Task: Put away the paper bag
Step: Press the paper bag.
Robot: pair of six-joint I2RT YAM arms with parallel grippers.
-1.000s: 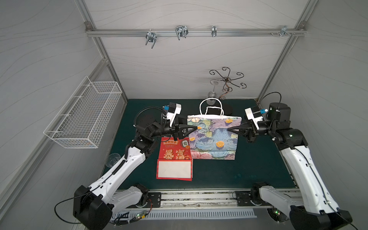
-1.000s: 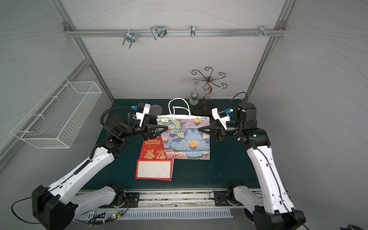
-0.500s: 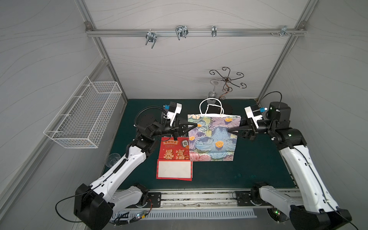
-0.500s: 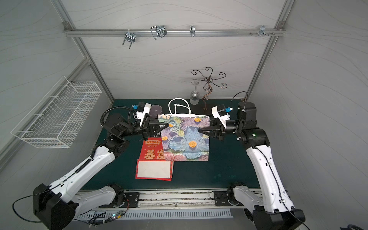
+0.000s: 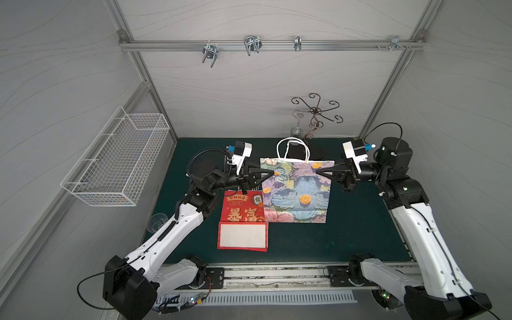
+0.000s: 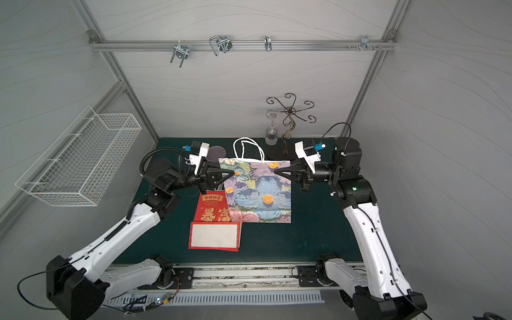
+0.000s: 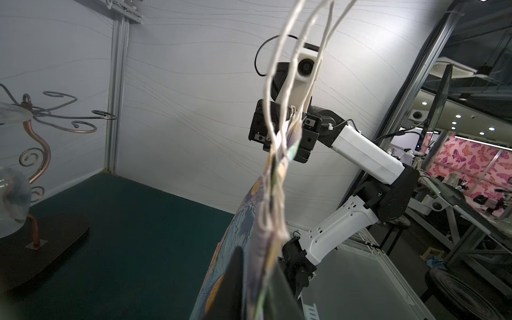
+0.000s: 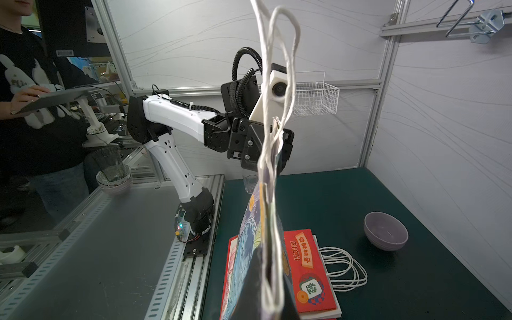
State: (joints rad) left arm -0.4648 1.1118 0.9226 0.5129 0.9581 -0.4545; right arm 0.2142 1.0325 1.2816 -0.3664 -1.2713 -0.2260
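The paper bag (image 5: pixel 297 191), printed with large flowers, hangs upright above the green table in both top views, its white cord handles (image 5: pixel 292 146) standing up. My left gripper (image 5: pixel 273 173) is shut on the top edge near one upper corner. My right gripper (image 5: pixel 317 171) is shut on the same edge from the opposite side. In the left wrist view the bag's folded edge (image 7: pixel 274 194) runs down between the two dark fingers of the left gripper (image 7: pixel 257 259). In the right wrist view the right gripper (image 8: pixel 270 266) likewise pinches the bag (image 8: pixel 249 235).
A red paper bag (image 5: pixel 243 210) lies flat under the hanging bag's lower edge. A white wire basket (image 5: pixel 119 160) hangs on the left wall, and metal hooks (image 5: pixel 252 44) sit on the overhead rail. A scrolled glass rack (image 5: pixel 315 110) stands at the back. A grey bowl (image 8: pixel 385 231) sits behind the left arm.
My left gripper has stayed in nearly the same place. The bag hangs in nearly the same place, and the right gripper has moved slightly up in the picture, toward the back.
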